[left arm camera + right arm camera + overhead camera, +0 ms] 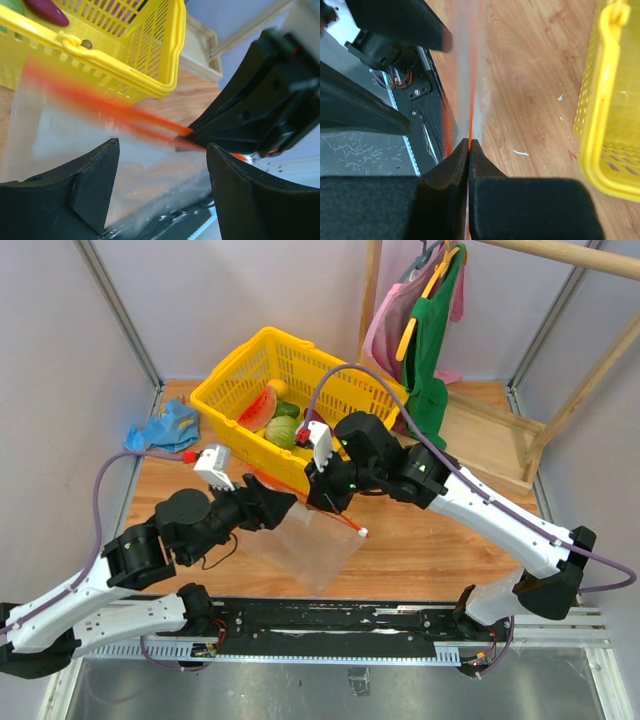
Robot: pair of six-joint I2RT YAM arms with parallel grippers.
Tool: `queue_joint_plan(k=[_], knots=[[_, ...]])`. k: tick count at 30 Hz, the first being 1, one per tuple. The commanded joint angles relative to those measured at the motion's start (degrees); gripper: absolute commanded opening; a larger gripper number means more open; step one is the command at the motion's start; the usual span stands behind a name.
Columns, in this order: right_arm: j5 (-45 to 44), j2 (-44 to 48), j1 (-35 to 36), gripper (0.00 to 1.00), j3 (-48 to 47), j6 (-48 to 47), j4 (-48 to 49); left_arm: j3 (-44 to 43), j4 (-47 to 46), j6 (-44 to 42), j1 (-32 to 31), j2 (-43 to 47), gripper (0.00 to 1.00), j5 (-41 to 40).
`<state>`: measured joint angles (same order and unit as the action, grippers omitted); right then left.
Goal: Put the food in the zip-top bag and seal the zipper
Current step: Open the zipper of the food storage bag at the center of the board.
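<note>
The clear zip-top bag (pixel 305 545) hangs above the wooden table in front of the yellow basket (pixel 240 370). Its red-orange zipper (pixel 350 524) runs along its top edge. My right gripper (pixel 333 502) is shut on the zipper strip (pixel 471 100), its fingers (pixel 451 165) pressed together on it. My left gripper (pixel 162 150) is open, its fingers (pixel 95 175) wide apart around the blurred bag (pixel 100 150) without touching it. In the basket lie the red watermelon wedge (pixel 258 408), the striped green melon (pixel 283 430), a small green piece (pixel 288 410), the yellow fruit (pixel 277 387) and the purple piece (pixel 46 10).
A blue cloth (pixel 160 428) lies at the back left of the table. Green and pink clothes (pixel 430 330) hang from a wooden rack at the back right, above a wooden tray frame (pixel 500 440). The black rail (pixel 330 615) runs along the near edge.
</note>
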<state>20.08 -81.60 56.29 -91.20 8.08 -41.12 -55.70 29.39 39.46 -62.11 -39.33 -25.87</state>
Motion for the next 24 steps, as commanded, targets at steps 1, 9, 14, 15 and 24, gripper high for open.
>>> queue_joint_plan(k=[1,9,14,15,24], knots=[[-3.71,0.11,2.61,0.01,1.13,-2.05,0.37,-0.15,4.02,11.0,-0.45,5.31,0.75,-4.92],[-10.67,2.57,2.68,0.01,6.32,1.24,5.63,1.87,10.84,19.3,-0.42,5.38,0.75,-7.85],[-12.11,3.47,2.68,0.01,8.84,1.8,8.68,2.24,7.45,18.47,-0.39,2.38,0.75,-9.18],[-12.4,3.47,2.7,0.01,9.34,1.89,9.03,2.33,6.2,17.81,-0.4,1.7,0.75,-9.26],[-15.65,5.31,2.94,0.01,13.53,2.93,12.4,3.66,-1.41,18.91,-0.41,-4.5,0.71,-10.32]])
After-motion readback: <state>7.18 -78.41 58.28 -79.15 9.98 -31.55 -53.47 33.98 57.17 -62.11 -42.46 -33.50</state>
